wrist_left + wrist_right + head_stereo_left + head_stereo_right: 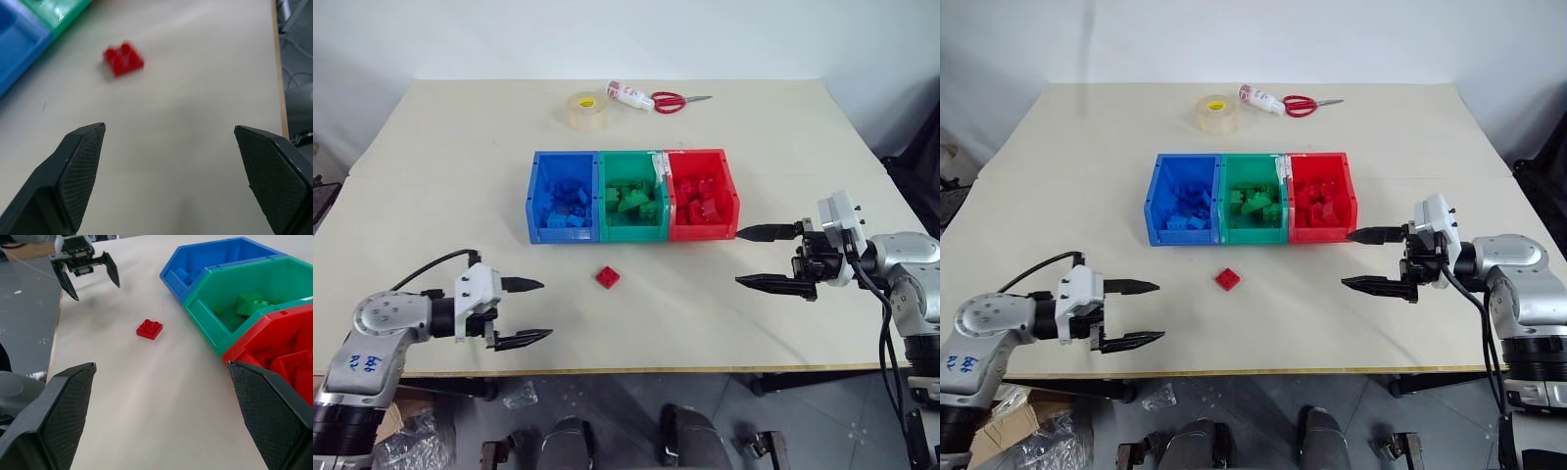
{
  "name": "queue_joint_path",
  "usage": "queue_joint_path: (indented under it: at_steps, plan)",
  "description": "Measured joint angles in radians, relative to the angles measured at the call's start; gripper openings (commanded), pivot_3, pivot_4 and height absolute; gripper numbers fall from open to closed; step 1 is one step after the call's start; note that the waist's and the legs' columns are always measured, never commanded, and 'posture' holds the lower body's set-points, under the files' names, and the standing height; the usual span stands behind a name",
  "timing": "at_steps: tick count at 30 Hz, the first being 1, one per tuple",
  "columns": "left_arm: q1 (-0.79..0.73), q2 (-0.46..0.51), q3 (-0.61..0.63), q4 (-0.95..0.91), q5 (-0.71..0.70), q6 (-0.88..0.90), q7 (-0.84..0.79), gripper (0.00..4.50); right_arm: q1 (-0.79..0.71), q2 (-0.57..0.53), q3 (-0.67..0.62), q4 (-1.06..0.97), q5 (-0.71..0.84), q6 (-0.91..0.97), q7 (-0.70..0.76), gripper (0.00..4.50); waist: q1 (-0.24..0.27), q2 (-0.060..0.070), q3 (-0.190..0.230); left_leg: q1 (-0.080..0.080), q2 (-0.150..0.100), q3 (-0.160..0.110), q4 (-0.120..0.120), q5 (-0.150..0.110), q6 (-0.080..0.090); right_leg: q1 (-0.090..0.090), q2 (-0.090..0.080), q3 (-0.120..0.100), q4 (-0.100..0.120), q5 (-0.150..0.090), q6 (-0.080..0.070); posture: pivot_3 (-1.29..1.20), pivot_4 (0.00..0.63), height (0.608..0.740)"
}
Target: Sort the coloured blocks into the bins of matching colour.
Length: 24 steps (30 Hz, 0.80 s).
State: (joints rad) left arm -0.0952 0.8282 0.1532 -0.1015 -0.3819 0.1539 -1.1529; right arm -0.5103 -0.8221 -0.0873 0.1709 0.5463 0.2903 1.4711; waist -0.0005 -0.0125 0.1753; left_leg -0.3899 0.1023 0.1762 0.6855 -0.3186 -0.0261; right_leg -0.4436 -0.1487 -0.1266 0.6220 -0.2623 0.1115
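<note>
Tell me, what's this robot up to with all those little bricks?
It is sorting toy bricks by colour into three joined bins: blue bin, green bin and red bin. Most bricks already lie in their matching bins. One red brick sits loose on the table in front of the bins. The left gripper and right gripper hang open on either side of it, holding nothing.

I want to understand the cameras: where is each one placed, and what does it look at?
Head views: look down on the table, bins, both arms.
Left wrist view: along the open left pincer at the red block.
Right wrist view: along the open right pincer toward the bins; the left pincer appears opposite.
Shared: every view shows the red block.
</note>
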Motion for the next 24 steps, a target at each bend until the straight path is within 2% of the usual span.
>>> queue_joint_path:
  at_steps: [4, 8, 15, 18, 21, 24]
  plan:
    - [-0.057, -0.047, -0.015, -0.002, 0.007, -0.002, 0.049, 4.48, -0.030, 0.003, 0.007, 0.027, -0.015, -0.007, 0.010, 4.50, 0.001, 0.000, 0.000, 0.000, 0.000, 0.000, 0.000, 0.000, 0.000, 0.000, 0.000, 0.000, 0.001, 0.000, 0.000, 0.00, 0.150, 0.740]
    - [-0.198, -0.152, -0.114, 0.009, 0.054, 0.003, 0.114, 4.48, -0.040, 0.016, 0.015, 0.029, -0.020, -0.008, 0.011, 4.50, 0.000, 0.000, 0.000, 0.000, -0.001, 0.001, 0.000, 0.000, 0.000, 0.000, 0.000, 0.000, 0.002, 0.000, 0.001, 0.00, 0.150, 0.740]
    - [-0.346, -0.294, -0.280, 0.225, 0.175, -0.036, 0.157, 4.48, -0.001, 0.019, 0.001, -0.008, -0.019, -0.006, -0.009, 4.50, -0.002, 0.000, 0.000, 0.000, -0.001, 0.001, 0.000, 0.001, -0.001, 0.000, 0.001, 0.000, 0.001, 0.000, 0.001, 0.00, 0.150, 0.740]
    - [-0.382, -0.319, -0.319, 0.316, 0.224, -0.061, 0.166, 4.48, 0.037, 0.018, -0.010, -0.056, -0.012, -0.001, -0.027, 4.50, -0.002, 0.000, 0.000, 0.000, -0.001, 0.001, 0.000, 0.001, -0.001, 0.000, 0.001, 0.000, 0.001, 0.000, 0.001, 0.00, 0.150, 0.740]
    - [-0.422, -0.339, -0.336, 0.361, 0.257, -0.070, 0.174, 3.91, 0.090, 0.014, -0.043, -0.103, -0.005, 0.017, -0.055, 4.50, 0.000, 0.000, 0.000, 0.000, -0.001, 0.001, 0.000, 0.001, -0.001, 0.000, 0.001, 0.000, 0.001, 0.000, 0.001, 0.00, 0.150, 0.740]
    - [-0.429, -0.340, -0.348, 0.376, 0.261, -0.090, 0.151, 2.95, 0.137, 0.006, -0.069, -0.156, 0.013, 0.030, -0.076, 4.50, 0.000, 0.000, 0.000, 0.000, -0.001, 0.000, 0.001, 0.001, -0.001, 0.001, 0.000, 0.000, 0.002, 0.000, 0.001, 0.00, 0.150, 0.740]
